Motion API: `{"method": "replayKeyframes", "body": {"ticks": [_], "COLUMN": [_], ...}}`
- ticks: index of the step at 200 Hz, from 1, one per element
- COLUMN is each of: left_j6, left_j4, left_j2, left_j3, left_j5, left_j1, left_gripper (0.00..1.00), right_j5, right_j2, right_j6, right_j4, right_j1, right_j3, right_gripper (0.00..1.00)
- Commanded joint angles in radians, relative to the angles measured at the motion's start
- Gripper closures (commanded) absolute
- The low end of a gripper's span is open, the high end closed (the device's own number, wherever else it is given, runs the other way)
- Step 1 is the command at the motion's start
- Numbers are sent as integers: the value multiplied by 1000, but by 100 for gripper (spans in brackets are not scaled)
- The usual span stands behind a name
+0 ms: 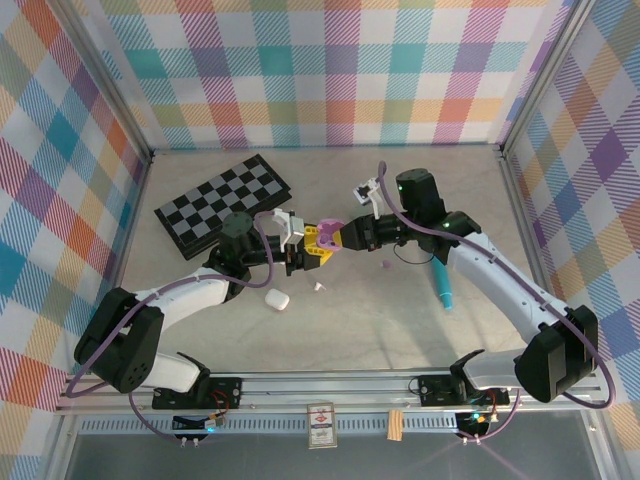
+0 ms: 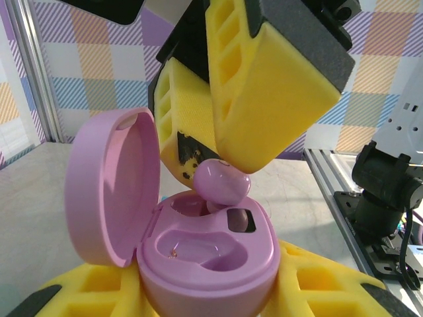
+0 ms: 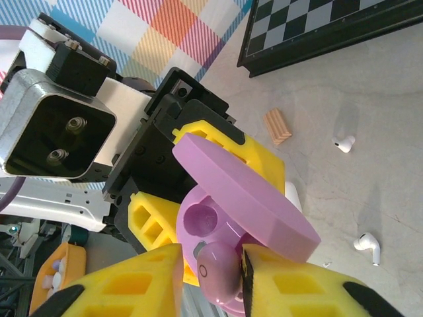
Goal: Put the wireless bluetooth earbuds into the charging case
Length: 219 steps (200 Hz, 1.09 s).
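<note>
The left gripper's [image 1: 303,254] jaws clamp the open purple charging case [image 2: 205,261] above the counter [image 1: 400,325]. The right gripper's [image 1: 333,238] jaws are part open around a purple earbud [image 2: 221,183] at one well's mouth. Insertion seems in hand; next, it should press the bud squarely down.

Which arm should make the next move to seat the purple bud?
Right. The right gripper is part open around the purple earbud in the open purple case, which the left gripper only holds steady.
</note>
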Motion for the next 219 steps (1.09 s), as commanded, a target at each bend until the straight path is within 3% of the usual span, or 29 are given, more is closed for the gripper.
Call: {"method": "replayKeyframes", "body": {"ticks": [1, 57, 106, 140, 182, 219], "left_j6": [-2, -2, -1, -6, -6, 30], "left_j4": [49, 52, 53, 66, 119, 129], "left_j2": [-33, -35, -45, -47, -61, -84], "left_j3": [20, 16, 7, -5, -39, -49], "left_j5": [35, 33, 31, 26, 38, 70], "left_j1": [-11, -9, -9, -4, 0, -2], "left_gripper": [69, 69, 69, 69, 69, 69], "right_j5": [39, 141, 140, 252, 403, 454], "right_j2": [1, -51, -127, -241, -371, -348], "right_j6": [-36, -65, -104, -138, -66, 25], "right_j4": [-38, -55, -51, -41, 34, 47], "right_j1": [6, 7, 6, -1, -73, -160], "right_j3": [34, 45, 28, -64, -266, -342], "right_gripper": [66, 55, 46, 44, 44, 44]}}
